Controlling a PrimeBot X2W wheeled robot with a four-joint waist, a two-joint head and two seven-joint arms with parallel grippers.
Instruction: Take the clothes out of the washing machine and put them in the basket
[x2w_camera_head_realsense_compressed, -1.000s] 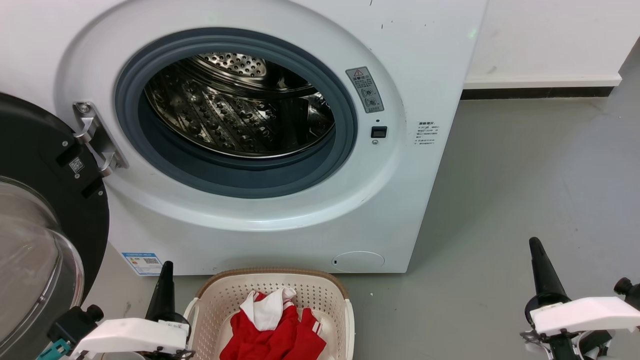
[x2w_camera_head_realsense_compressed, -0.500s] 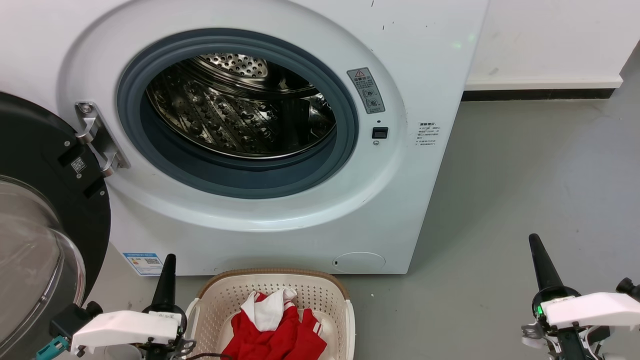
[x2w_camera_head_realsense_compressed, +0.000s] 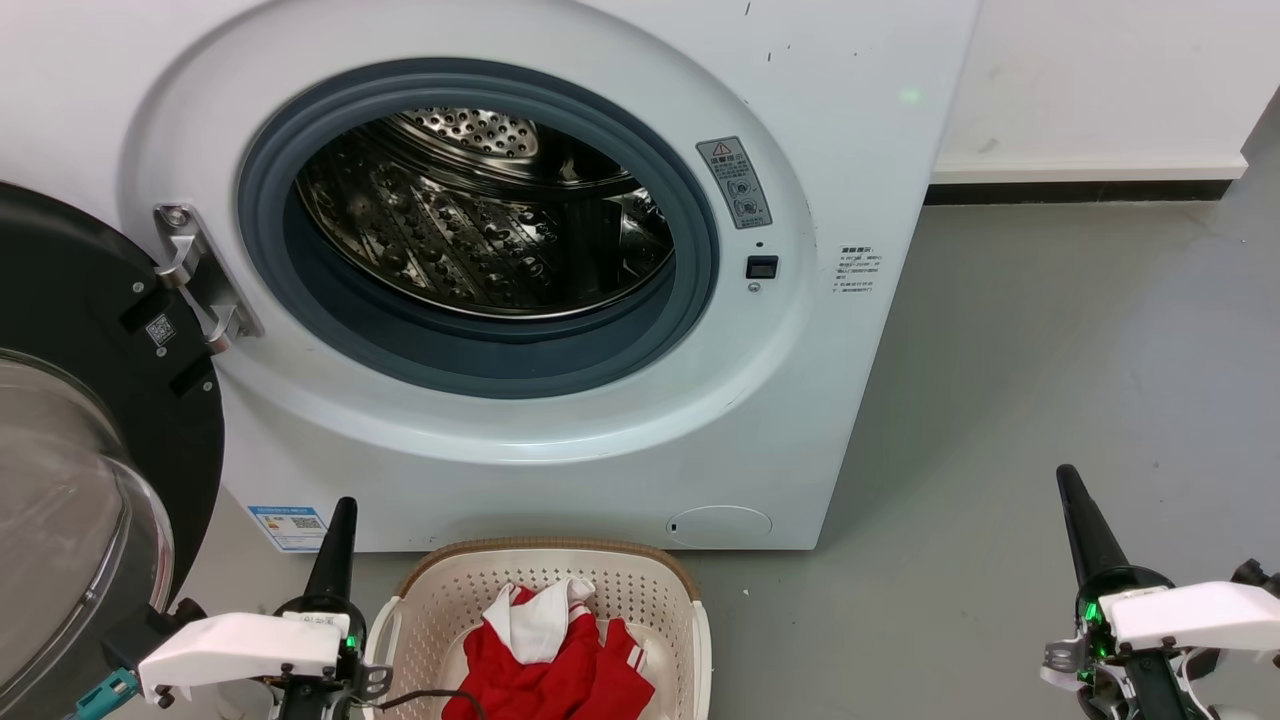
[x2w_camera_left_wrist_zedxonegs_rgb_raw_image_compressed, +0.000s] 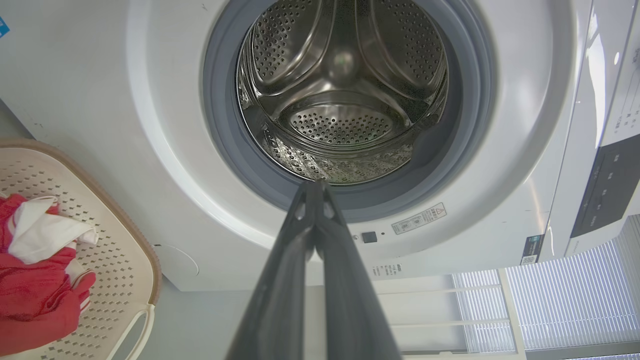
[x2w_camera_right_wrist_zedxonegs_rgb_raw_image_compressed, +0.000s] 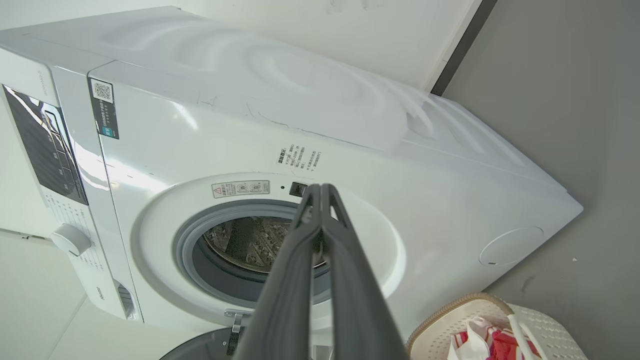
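Note:
The white washing machine (x2w_camera_head_realsense_compressed: 850, 130) stands ahead with its porthole open, and its steel drum (x2w_camera_head_realsense_compressed: 480, 230) holds no fabric. Red and white clothes (x2w_camera_head_realsense_compressed: 550, 650) lie in the cream basket (x2w_camera_head_realsense_compressed: 640, 575) on the floor below the porthole. The same clothes (x2w_camera_left_wrist_zedxonegs_rgb_raw_image_compressed: 35, 285) and basket (x2w_camera_left_wrist_zedxonegs_rgb_raw_image_compressed: 115, 280) sit at the left of the left wrist view. My left gripper (x2w_camera_head_realsense_compressed: 343, 508) is shut, just left of the basket, holding nothing. My right gripper (x2w_camera_head_realsense_compressed: 1066, 477) is shut over bare floor, far right of the basket. Both wrist views show the fingertips pressed together (x2w_camera_left_wrist_zedxonegs_rgb_raw_image_compressed: 316, 186) (x2w_camera_right_wrist_zedxonegs_rgb_raw_image_compressed: 320, 189).
The black-framed glass door (x2w_camera_head_realsense_compressed: 90, 480) hangs open at the left, close to my left arm. Grey floor (x2w_camera_head_realsense_compressed: 1050, 350) stretches to the right of the machine. A white wall with a dark skirting strip (x2w_camera_head_realsense_compressed: 1080, 187) runs behind.
Both arms have stayed about where they were. The whole picture has shifted a little, so the camera moved. The clothes and basket lie as before.

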